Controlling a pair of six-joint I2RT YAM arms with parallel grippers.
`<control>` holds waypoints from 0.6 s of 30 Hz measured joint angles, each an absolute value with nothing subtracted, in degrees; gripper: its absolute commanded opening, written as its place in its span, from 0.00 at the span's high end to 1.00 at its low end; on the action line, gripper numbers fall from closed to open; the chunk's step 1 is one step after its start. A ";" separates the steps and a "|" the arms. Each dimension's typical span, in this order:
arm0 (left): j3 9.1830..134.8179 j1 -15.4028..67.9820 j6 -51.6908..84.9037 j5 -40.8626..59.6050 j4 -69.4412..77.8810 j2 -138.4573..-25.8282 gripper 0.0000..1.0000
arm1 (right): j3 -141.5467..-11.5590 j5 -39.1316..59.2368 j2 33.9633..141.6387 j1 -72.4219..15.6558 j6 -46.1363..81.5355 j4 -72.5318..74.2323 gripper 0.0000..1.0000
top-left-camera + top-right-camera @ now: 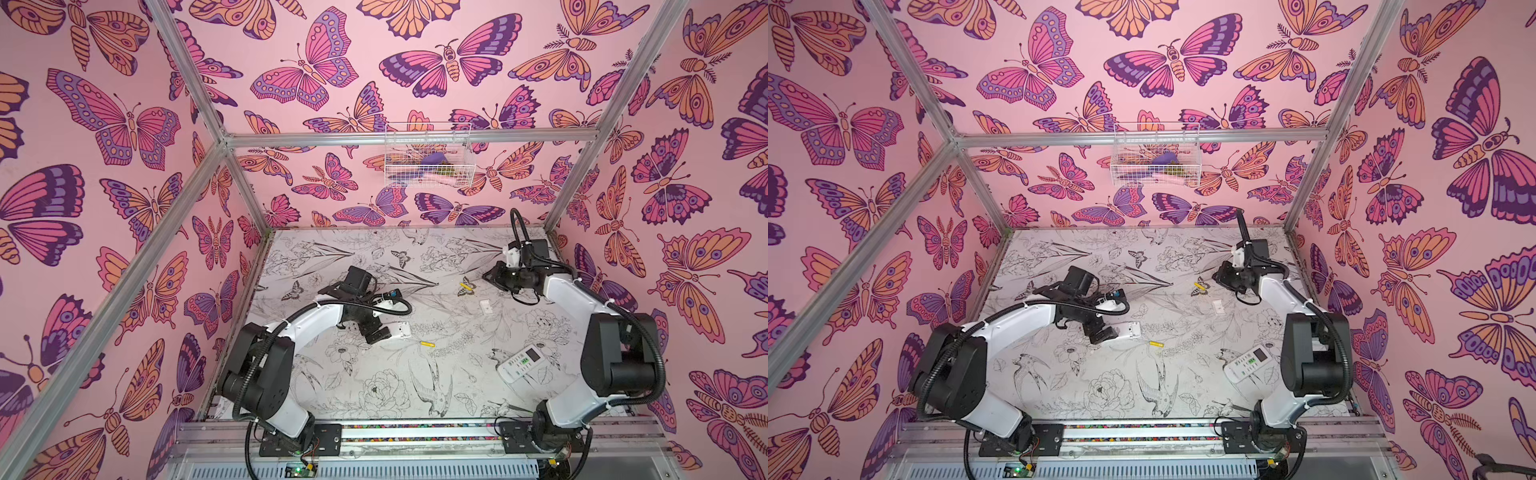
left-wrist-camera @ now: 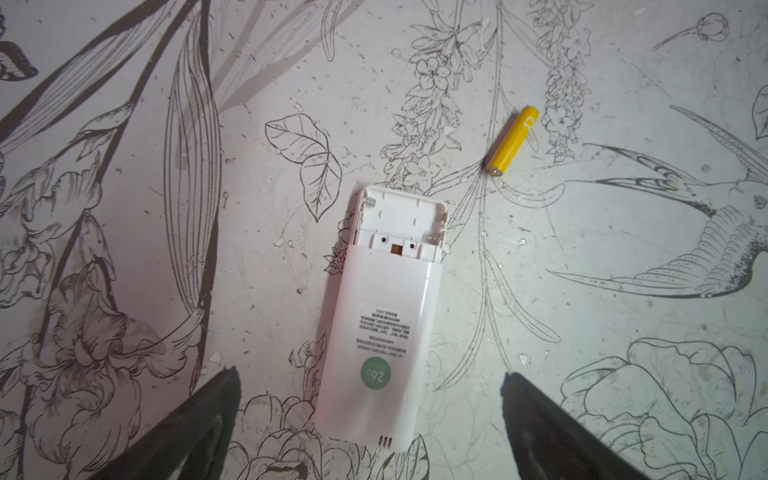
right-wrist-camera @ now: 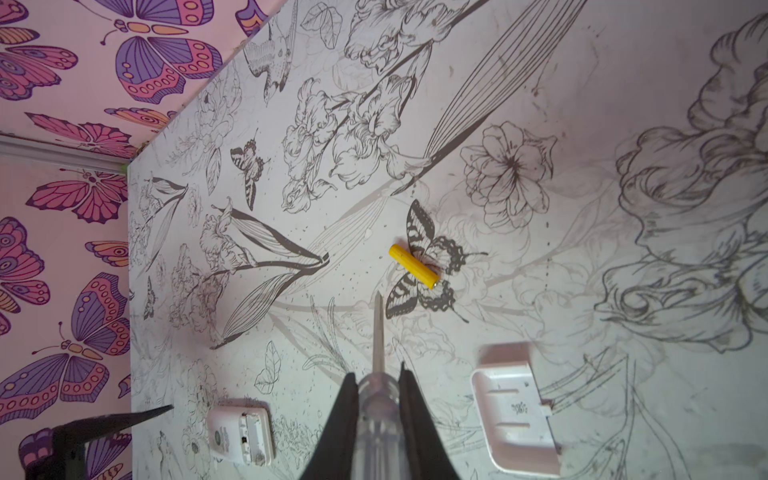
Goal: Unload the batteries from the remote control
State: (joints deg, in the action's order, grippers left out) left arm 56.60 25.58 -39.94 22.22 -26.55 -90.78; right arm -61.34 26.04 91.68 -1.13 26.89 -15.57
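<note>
Linework of grey flowers, birds and butterflies covers the bench (image 1: 332, 390), a flat matte sheet. The near yellow battery (image 2: 513, 139), a slim glossy cylinder, rests in mid-bench just right of the white remote (image 2: 382, 316) and apart from it. That remote, a smooth rounded plastic slab, lies face down with a round green sticker on its back. Its battery bay (image 2: 401, 216) is uncovered, showing bare white plastic and small spring contacts.

The left pincer (image 2: 370, 374) hangs over the remote's left end, its dark tapered fingers (image 2: 199, 428) spread wide to either side of the body and clear of it.

The far yellow battery (image 3: 413, 266) lies across a printed butterfly toward the far right, just ahead of the right pincer (image 3: 376, 372). That pincer is clamped narrow on the clear plastic handle of the screwdriver (image 3: 378, 332), whose thin steel shaft points close beside the battery without touching it.

The battery cover (image 3: 513, 409), a small white rectangular shell with rounded corners and a tab at one end, rests a little nearer and to the right of that battery. In both top views a second remote (image 1: 520, 362), face up with a grey display and buttons, sits tilted at near right. A white wire basket (image 1: 428, 156) hangs on the far butterfly-papered wall (image 1: 365, 199).
</note>
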 measured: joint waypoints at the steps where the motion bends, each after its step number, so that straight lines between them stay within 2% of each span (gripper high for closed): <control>1: 56.60 25.85 -40.05 22.15 -26.52 -91.07 0.02 | -60.25 26.28 90.39 -1.13 27.11 -15.35 1.00; 10: 56.60 27.79 -40.25 20.43 -26.55 -95.09 0.05 | -43.83 28.91 76.88 -1.43 32.29 -4.80 1.00; 15: 56.60 28.32 -40.32 19.57 -26.55 -96.12 0.05 | -35.88 29.04 76.49 -5.48 36.03 1.67 1.00; 18: 56.75 28.53 -40.45 19.11 -26.55 -97.08 0.08 | -33.21 28.91 76.49 -6.87 38.15 6.00 1.00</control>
State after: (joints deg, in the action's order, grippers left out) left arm 56.75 28.53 -40.45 19.11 -26.55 -97.08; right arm -33.21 28.91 76.49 -6.87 38.15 6.00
